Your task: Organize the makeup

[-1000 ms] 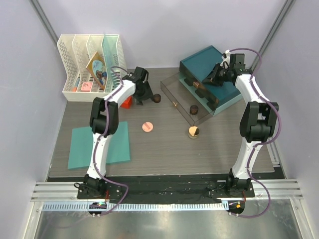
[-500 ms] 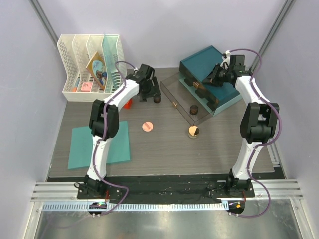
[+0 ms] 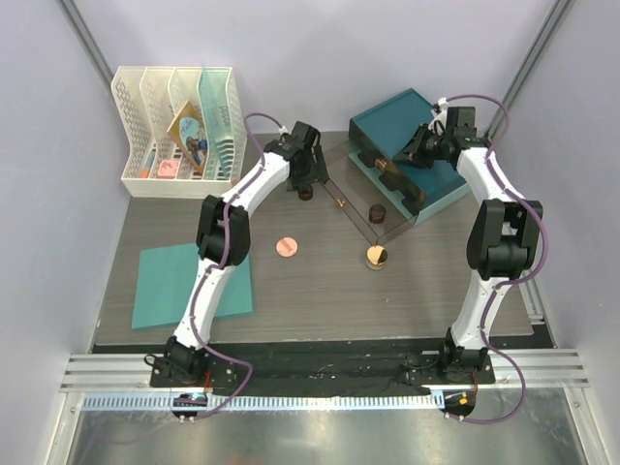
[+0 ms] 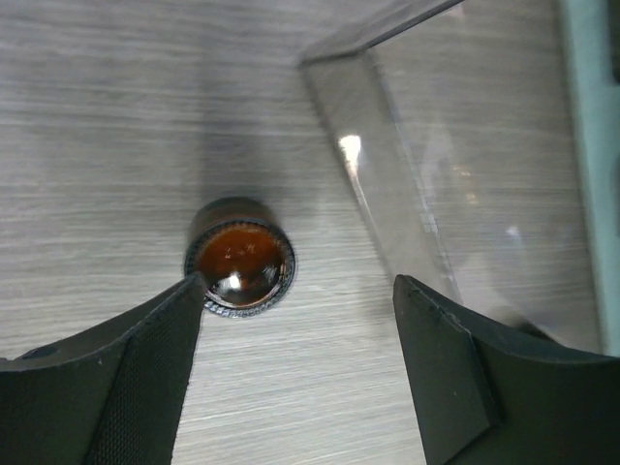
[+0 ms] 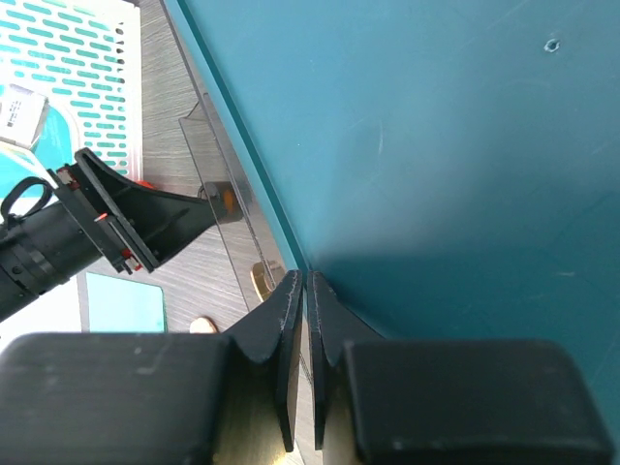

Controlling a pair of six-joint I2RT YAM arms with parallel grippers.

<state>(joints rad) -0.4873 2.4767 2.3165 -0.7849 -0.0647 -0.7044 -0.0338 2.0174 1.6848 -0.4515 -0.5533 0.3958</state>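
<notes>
Since the earlier frames the left arm [image 3: 262,184] has swung rightward, away from the white rack [image 3: 174,126] and toward the clear tray [image 3: 360,194]. The right arm [image 3: 494,194] has kept its pose over the teal box [image 3: 387,116].

The left jaws are apart and point down at the bench [image 3: 320,291], with a dark brown jar [image 4: 240,266] upright between the two black fingers [image 4: 116,378]. This jar sits close to the finger at the left of the wrist view, whether touching its tip cannot be told, and stands well clear of the other finger. It rests on bare bench just beside the outer wall of the clear tray, outside it.

The right jaws are together, tips meeting with nothing seen between them, over the top of the teal box near its edge.

The second dark brown jar [image 3: 377,212] stands within the outline of the clear tray, at its near corner. The gold-lidded jar [image 3: 376,257] is on the bench just in front of that corner. The pink compact [image 3: 285,246] lies flat on the bench between the clear tray and the teal mat [image 3: 184,286]. The white rack stands at the far left and holds a picture card [image 3: 187,131] and pink items [image 3: 167,168].
</notes>
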